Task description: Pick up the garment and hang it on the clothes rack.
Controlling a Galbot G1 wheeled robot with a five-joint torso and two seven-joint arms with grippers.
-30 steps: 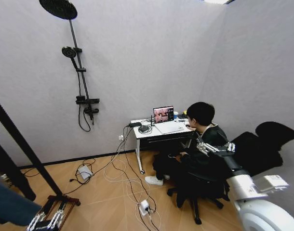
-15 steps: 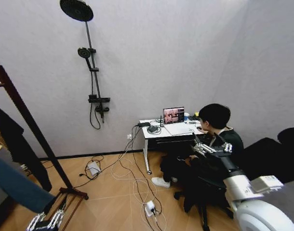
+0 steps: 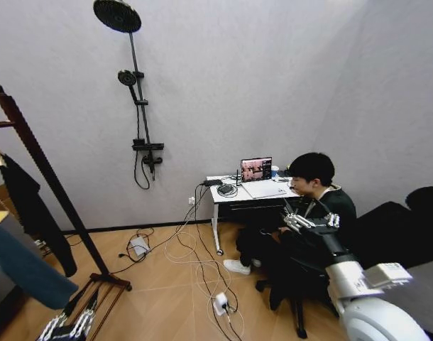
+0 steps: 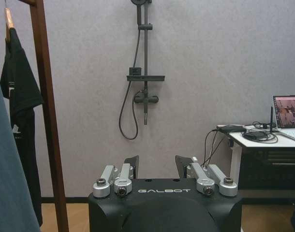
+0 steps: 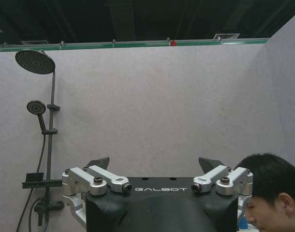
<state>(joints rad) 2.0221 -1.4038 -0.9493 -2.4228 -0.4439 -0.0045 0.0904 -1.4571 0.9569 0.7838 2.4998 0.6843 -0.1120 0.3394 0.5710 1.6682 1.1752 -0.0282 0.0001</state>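
The clothes rack (image 3: 50, 181) stands at the left as a dark reddish slanted post with a knob on top; the same clothes rack (image 4: 46, 111) runs past in the left wrist view. The garment (image 3: 33, 213), a black shirt, hangs beside that post; in the left wrist view the garment (image 4: 19, 92) hangs from a light wooden hanger (image 4: 8, 19). My left gripper (image 3: 67, 327) is low at the bottom left, short of the rack's foot; the left gripper (image 4: 158, 166) is open and holds nothing. My right gripper (image 3: 309, 220) is raised at the right; the right gripper (image 5: 155, 163) is wide open and holds nothing.
A teal sweater (image 3: 21, 266) hangs nearest me at the left edge. A black shower fixture (image 3: 138, 106) is on the far wall. A person sits at a white desk (image 3: 238, 193) with a laptop. Cables and a power strip (image 3: 218, 304) lie on the wooden floor.
The whole picture has shifted right as the camera turned left, bringing the rack, black shirt and teal sweater further into view. Both arms hold the same pose.
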